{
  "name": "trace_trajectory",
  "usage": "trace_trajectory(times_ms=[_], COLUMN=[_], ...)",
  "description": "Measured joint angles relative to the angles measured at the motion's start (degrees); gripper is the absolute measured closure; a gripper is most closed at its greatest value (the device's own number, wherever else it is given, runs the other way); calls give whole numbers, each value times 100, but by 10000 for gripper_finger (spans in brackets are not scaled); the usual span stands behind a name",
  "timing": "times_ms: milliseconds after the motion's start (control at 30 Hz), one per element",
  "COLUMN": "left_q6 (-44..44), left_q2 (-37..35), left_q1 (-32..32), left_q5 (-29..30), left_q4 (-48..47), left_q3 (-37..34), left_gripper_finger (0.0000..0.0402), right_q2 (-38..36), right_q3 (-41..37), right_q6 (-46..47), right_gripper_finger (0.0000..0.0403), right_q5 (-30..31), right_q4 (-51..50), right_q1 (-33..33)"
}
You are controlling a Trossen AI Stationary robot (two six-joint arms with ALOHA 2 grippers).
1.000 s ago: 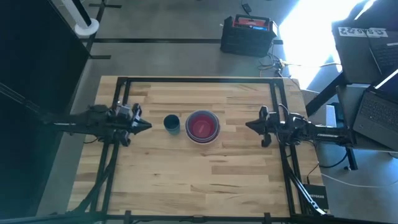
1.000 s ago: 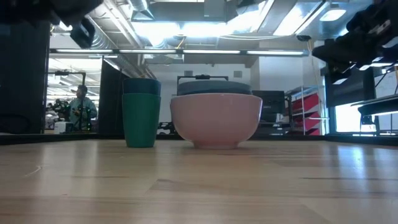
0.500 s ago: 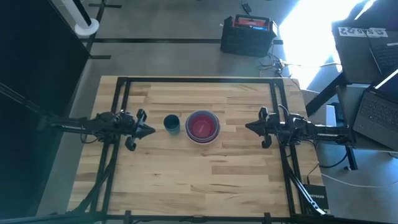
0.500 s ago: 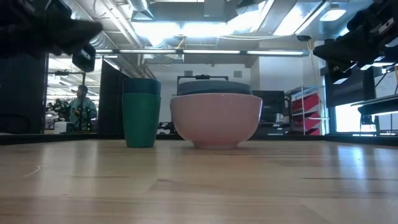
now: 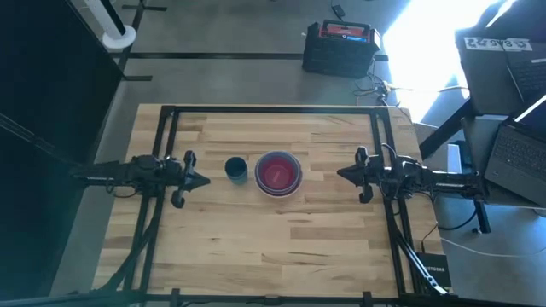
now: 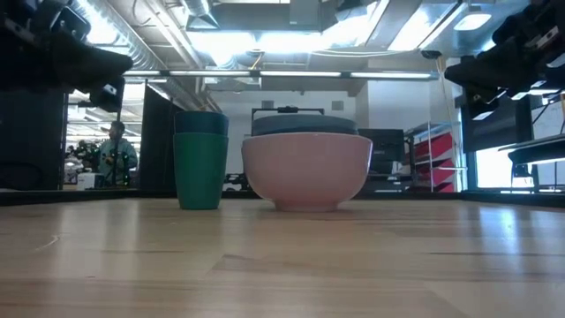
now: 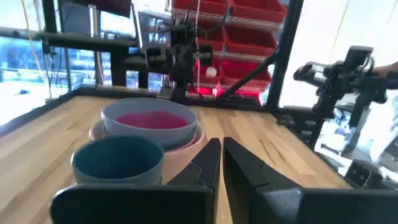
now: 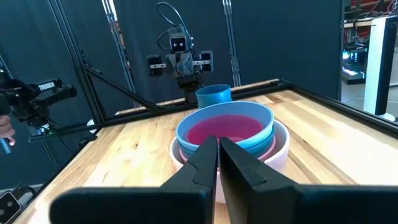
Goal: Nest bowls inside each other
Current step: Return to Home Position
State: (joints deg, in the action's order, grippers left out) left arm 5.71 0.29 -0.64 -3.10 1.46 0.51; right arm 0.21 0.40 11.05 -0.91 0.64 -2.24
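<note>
Bowls nested mouth-up, axis vertical, red in blue in pink, at the high view's centre, stacked teal cups just left; left gripper mid-left and right gripper mid-right, fingers together, empty, raised above wooden table; workshop behind.

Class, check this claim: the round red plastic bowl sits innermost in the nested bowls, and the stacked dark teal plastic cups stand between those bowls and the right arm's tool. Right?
One slip: the stacked dark teal plastic cups stand between the nested bowls and the left tool, not the right tool, as the high view shows. The round red plastic bowl is innermost.
</note>
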Motion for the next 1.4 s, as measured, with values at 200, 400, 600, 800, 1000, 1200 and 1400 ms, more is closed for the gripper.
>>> trace_trajectory(times_ms=[200,400,600,800,1000,1200,1400], left_q6=[-200,-514,-420,-227,-161,-161,-161], left_q2=[-9,-1,17,28,28,28,28], left_q1=[28,33,31,31,31,31,30], left_q5=[22,20,19,16,16,16,16], left_q4=[-24,-30,-35,-40,-44,-46,-48], left_q3=[0,0,0,0,0,0,-2], left_gripper_finger=[402,402,402,402,402,402,402], right_q2=[16,15,15,15,15,15,15], right_q3=[0,0,0,0,0,0,0], right_q6=[1,2,2,2,0,0,-1], right_gripper_finger=[402,402,402,402,402,402,402], right_q5=[14,28,28,28,28,28,29], right_q4=[-2,-3,-4,-4,-7,-7,-7], right_q1=[-2,-2,-2,-2,-2,-2,-2])
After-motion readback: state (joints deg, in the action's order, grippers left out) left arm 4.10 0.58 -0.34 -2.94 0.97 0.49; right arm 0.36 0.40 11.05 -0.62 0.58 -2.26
